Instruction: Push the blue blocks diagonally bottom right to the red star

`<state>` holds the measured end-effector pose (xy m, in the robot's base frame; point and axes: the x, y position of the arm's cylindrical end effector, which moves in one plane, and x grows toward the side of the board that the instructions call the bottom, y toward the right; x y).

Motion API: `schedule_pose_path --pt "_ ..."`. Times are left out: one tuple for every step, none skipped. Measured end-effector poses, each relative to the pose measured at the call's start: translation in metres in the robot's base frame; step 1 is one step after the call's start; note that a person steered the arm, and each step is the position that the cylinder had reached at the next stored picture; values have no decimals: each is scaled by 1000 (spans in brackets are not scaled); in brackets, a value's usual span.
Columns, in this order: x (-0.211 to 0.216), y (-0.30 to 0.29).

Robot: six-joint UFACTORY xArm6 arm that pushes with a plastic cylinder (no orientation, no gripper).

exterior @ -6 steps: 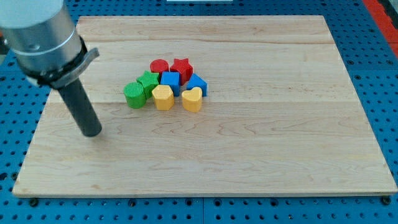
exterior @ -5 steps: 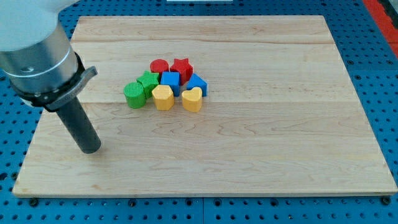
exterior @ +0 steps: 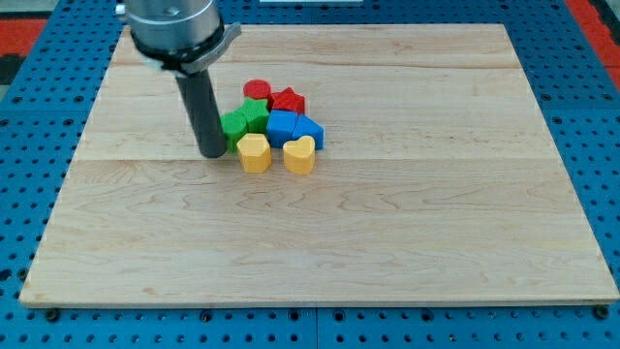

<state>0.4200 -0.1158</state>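
**At the cluster's left edge**

Beside my tip (exterior: 213, 152), touching on its right, sits a green block (exterior: 235, 123). No fingers exist, so nothing is held. Farther right, blue blocks (exterior: 291, 128) already lie below the red star (exterior: 287, 99); push gently, diagonally.

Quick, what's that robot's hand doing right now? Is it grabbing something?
No hand: just a rod. It holds nothing.
My tip rests on the board against the green blocks' left side, at the cluster's left edge.

blocks (exterior: 276, 126) cluster on board (exterior: 436, 223) upper-middle; tool tip (exterior: 212, 152) touching cluster's left edge.
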Motion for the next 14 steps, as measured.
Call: schedule_pose_path --pt "-24 18" --pt "-22 58" --pt "-36 92" --pt "-37 112" --pt "-39 145" --pt "-12 174" --pt "27 173" --pt "17 170" --pt "-3 185" --pt "-7 190" --pt "-7 190" --pt "-7 189" --pt "-7 189" --pt "-7 194"
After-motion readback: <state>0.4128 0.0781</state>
